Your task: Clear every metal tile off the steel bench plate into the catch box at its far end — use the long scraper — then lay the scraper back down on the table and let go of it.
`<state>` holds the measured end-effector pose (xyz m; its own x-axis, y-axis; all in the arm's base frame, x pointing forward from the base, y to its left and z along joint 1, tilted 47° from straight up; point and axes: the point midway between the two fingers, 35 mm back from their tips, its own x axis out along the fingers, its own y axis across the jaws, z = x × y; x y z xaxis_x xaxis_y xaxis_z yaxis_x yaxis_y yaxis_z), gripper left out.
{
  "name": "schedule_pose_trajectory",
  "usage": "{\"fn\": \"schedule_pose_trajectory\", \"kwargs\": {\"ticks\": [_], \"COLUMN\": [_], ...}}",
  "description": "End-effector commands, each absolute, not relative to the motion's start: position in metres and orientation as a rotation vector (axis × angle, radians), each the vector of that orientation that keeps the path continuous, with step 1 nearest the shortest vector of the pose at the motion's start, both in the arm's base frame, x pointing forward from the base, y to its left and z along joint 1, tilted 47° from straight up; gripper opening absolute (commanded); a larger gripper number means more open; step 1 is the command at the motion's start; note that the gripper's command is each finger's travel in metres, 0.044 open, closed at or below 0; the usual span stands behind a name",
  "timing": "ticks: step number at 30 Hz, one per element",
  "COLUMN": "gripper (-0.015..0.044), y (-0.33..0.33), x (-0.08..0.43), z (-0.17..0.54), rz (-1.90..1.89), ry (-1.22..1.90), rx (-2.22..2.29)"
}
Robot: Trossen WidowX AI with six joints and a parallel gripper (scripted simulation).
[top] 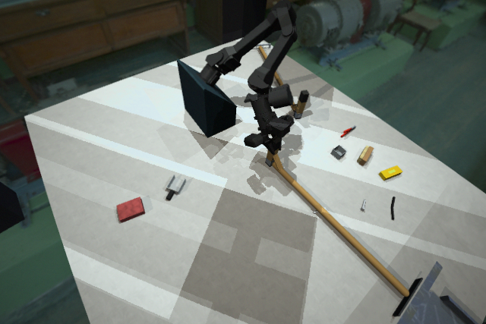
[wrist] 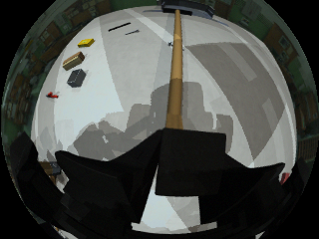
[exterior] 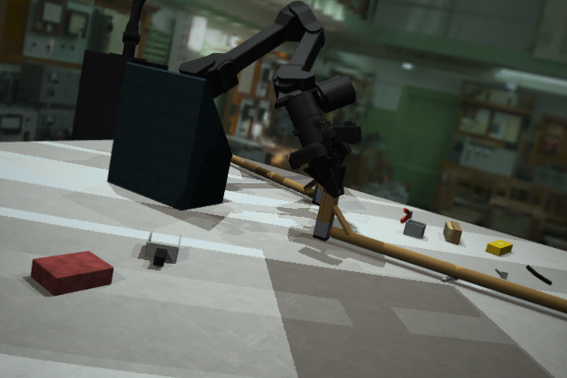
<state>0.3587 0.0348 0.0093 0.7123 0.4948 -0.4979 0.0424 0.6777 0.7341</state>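
My gripper (top: 273, 150) (exterior: 327, 186) (wrist: 177, 135) is shut on the upright wooden handle of the long scraper, low over the table. The scraper's wooden pole (top: 337, 224) (exterior: 412, 260) (wrist: 176, 65) runs away from it to a dark blade (top: 401, 307) at the near edge of the blue-grey steel plate (top: 418, 309), lower right in the top view. The handle's grey foot is at or just above the table; contact is unclear. The plate is cut off by the frame in the top view. I can make out no metal tiles. The catch box cannot be told clearly.
A second wooden pole tool (top: 301, 105) (exterior: 270, 174) lies behind the arm. Right of the pole are a yellow block (top: 390, 172), a wooden block (top: 365, 155), a grey box (top: 338, 152) and a black strip (top: 392, 208). A red block (top: 130, 209) and metal bracket (top: 176, 184) lie left.
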Motion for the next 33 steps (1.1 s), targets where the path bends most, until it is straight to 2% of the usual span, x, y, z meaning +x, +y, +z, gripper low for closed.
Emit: {"fn": "schedule_pose_trajectory", "kwargs": {"ticks": [1,33], "gripper": [0.0,0.0], "y": [0.035,0.016], "x": [0.351,0.336], "z": [0.012,-0.012], "rz": [0.282,0.273], "ry": [0.738,0.75], "rx": [0.797,0.797]}}
